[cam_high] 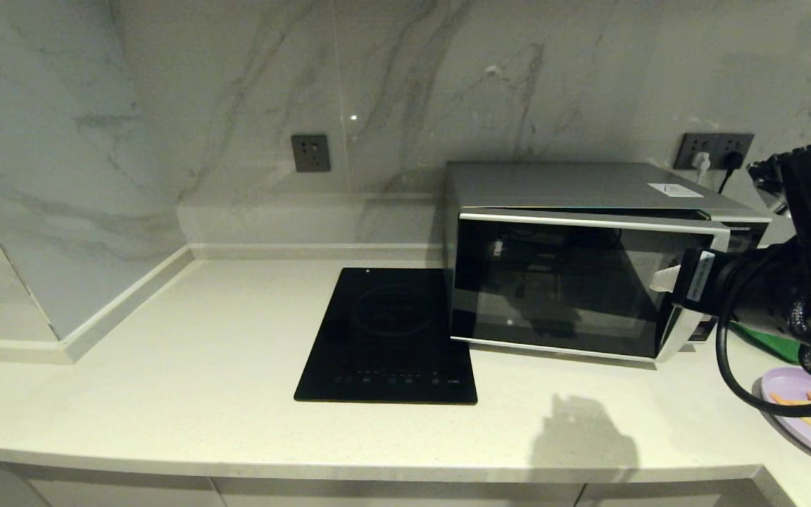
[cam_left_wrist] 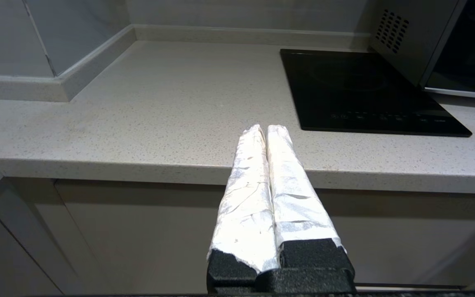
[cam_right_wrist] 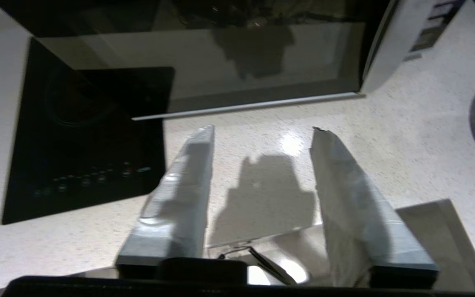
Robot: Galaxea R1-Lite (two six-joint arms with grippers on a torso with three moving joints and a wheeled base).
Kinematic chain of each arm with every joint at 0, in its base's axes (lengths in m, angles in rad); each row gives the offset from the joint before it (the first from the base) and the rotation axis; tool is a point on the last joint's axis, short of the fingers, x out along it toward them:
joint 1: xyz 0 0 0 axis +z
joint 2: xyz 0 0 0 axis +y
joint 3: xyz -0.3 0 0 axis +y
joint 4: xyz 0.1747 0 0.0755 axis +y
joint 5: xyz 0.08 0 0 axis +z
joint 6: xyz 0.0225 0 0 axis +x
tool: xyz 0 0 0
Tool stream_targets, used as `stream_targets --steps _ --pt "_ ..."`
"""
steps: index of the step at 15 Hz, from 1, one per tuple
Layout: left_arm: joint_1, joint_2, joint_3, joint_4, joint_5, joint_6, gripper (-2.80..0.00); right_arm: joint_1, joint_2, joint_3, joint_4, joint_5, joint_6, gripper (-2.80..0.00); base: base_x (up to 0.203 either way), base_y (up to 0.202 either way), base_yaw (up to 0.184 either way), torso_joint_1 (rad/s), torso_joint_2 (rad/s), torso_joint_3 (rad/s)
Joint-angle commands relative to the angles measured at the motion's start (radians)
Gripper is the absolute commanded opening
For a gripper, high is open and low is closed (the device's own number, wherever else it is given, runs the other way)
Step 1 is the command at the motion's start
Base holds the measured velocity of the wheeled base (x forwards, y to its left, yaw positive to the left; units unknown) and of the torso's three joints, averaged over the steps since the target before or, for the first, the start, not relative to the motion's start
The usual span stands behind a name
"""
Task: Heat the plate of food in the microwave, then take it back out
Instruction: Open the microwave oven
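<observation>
The silver microwave (cam_high: 574, 282) stands at the back right of the counter, its dark glass door (cam_right_wrist: 221, 53) a little ajar at the right side. The lilac plate of food (cam_high: 778, 384) with orange sticks lies on the counter at the far right, partly behind my right arm's cables. My right gripper (cam_high: 664, 278) hovers in front of the door's right edge. In the right wrist view the right gripper (cam_right_wrist: 262, 130) is open, with only bare counter between its fingers. My left gripper (cam_left_wrist: 265, 128) is shut and empty, parked low before the counter's front edge.
A flat black induction hob (cam_high: 388, 338) lies on the counter just left of the microwave. A green tray (cam_high: 786, 345) sits behind my right arm. Marble walls close off the back and left, with a plugged wall socket (cam_high: 715, 151) behind the microwave.
</observation>
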Motion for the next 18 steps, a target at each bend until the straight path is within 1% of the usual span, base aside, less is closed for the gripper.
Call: stream_targets --steps 1,3,5,9,13,15,16,18 --pt "0.000 0.000 0.000 -0.001 0.000 -0.002 -2.80 -0.026 0.013 -0.061 0.001 -0.001 0.003 -2.80 0.000 0.000 0.000 0.000 0.00 0.000" --pt "0.000 0.000 0.000 -0.001 0.000 -0.001 -2.80 -0.102 0.100 -0.163 0.001 0.001 0.009 -2.80 0.000 0.000 0.000 0.000 0.00 0.000" --pt "0.000 0.000 0.000 -0.001 0.000 -0.002 -2.80 -0.185 0.202 -0.293 0.001 0.010 0.033 -2.80 0.000 0.000 0.000 0.000 0.00 0.000" --pt "0.000 0.000 0.000 -0.001 0.000 -0.001 -2.80 -0.288 0.345 -0.491 0.014 0.046 0.066 -2.80 0.000 0.000 0.000 0.000 0.00 0.000" --pt "0.000 0.000 0.000 -0.001 0.000 -0.002 -2.80 -0.404 0.449 -0.628 0.029 0.049 0.090 -2.80 0.000 0.000 0.000 0.000 0.00 0.000" --pt "0.000 0.000 0.000 -0.001 0.000 -0.001 -2.80 -0.456 0.490 -0.674 0.054 0.051 0.095 -2.80 0.000 0.000 0.000 0.000 0.00 0.000" --pt "0.000 0.000 0.000 -0.001 0.001 -0.001 -2.80 -0.473 0.503 -0.690 0.073 0.065 0.124 -2.80 0.000 0.000 0.000 0.000 0.00 0.000" --pt "0.000 0.000 0.000 -0.001 0.000 -0.001 -2.80 -0.495 0.504 -0.700 0.114 0.138 0.175 -2.80 0.000 0.000 0.000 0.000 0.00 0.000"
